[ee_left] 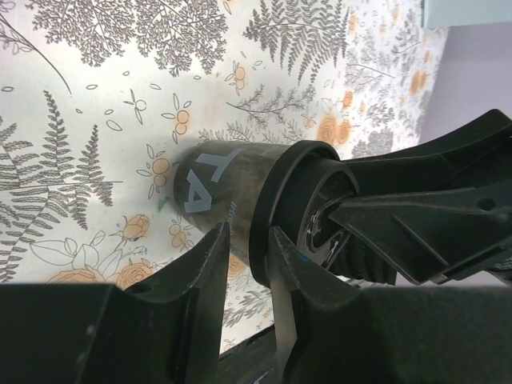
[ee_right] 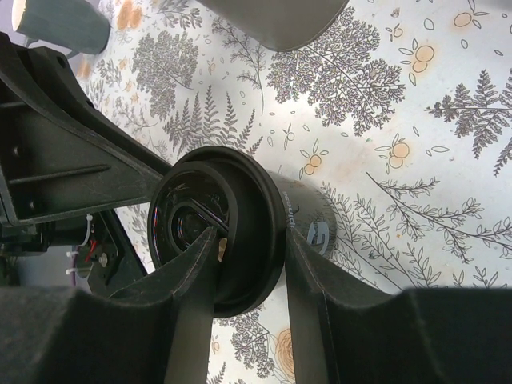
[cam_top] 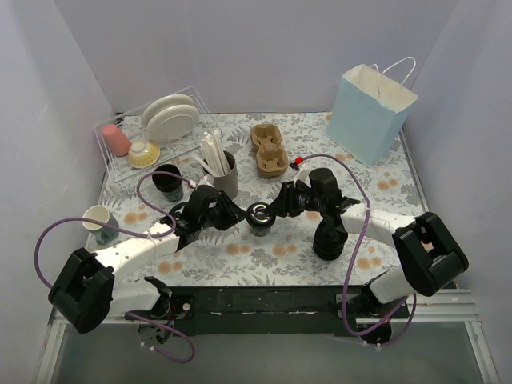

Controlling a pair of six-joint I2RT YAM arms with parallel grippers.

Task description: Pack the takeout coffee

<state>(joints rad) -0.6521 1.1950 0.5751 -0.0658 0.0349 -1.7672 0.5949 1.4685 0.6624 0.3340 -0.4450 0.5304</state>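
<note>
The takeout coffee (cam_top: 260, 216), a black cup with a black lid, stands upright mid-table between my two grippers. My left gripper (cam_top: 241, 215) reaches it from the left. In the left wrist view its fingertips (ee_left: 218, 240) close narrowly around the lid rim (ee_left: 268, 200), with the cup body (ee_left: 212, 180) behind. My right gripper (cam_top: 278, 210) reaches from the right. In the right wrist view (ee_right: 252, 248) one finger lies on the lid top (ee_right: 188, 216) and the other against the cup body (ee_right: 312, 224) under the rim.
A ribbed stack of black lids (cam_top: 330, 236) stands just right of the cup. A lidless black cup (cam_top: 168, 181), a grey holder with stirrers (cam_top: 222, 170), a cardboard cup carrier (cam_top: 269, 150), a light-blue paper bag (cam_top: 370, 114), a dish rack (cam_top: 160, 124) and a pale cup (cam_top: 99, 219) surround it.
</note>
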